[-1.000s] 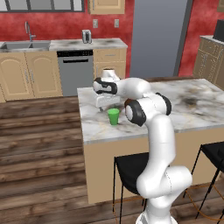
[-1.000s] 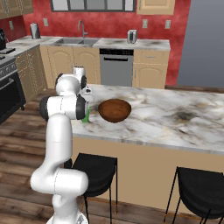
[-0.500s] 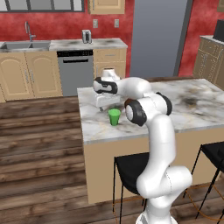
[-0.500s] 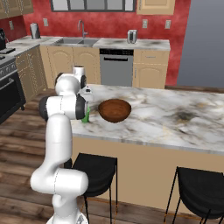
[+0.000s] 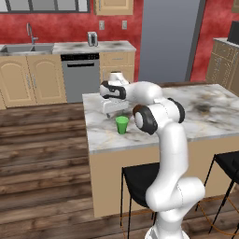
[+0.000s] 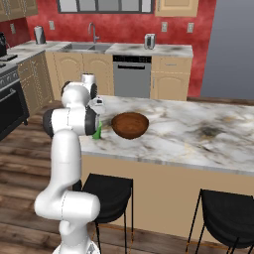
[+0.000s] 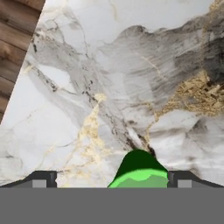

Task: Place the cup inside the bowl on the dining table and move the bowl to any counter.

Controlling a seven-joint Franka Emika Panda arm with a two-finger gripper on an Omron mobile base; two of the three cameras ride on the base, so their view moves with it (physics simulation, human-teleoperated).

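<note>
The small green cup (image 5: 122, 125) stands upright on the marbled dining table (image 5: 196, 122), near its left end. My gripper (image 5: 113, 112) hovers just behind and above the cup, pointing down, jaws open with nothing held. In the hand view the cup (image 7: 140, 173) sits low between the two dark fingertips (image 7: 41, 179), closer to the right one, and my gripper (image 7: 111, 181) touches nothing. The dark brown bowl (image 6: 130, 124) rests on the table to the right of the cup (image 6: 97, 132), a short gap apart. My arm hides the bowl in the left base view.
A wall counter (image 6: 163, 49) with sink (image 6: 82, 47), dishwasher (image 6: 132, 75) and a small metal jar (image 6: 148, 40) runs along the red back wall. Black stools (image 6: 106, 191) stand at the table's near side. A stove (image 6: 10, 101) is at far left, a wood floor between.
</note>
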